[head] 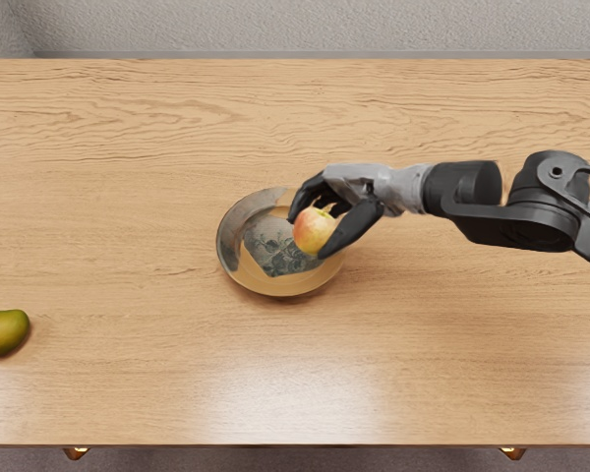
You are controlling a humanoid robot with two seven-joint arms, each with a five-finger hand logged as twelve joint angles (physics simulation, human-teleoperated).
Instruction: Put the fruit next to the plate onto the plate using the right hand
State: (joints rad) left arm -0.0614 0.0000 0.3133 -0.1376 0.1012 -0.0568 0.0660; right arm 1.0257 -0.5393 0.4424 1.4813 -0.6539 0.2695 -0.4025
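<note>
table (128,147): matt grained wood | plate (238,228): glossy metal | hand (332,202): dark plastic

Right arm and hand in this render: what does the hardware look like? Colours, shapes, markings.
Right arm: bulky dark grey rounded links, a round joint housing near the picture's right edge, and a black cylindrical forearm turning light grey at the wrist. Right hand: light grey back, black fingers. No markings legible. Left arm out of view.
</note>
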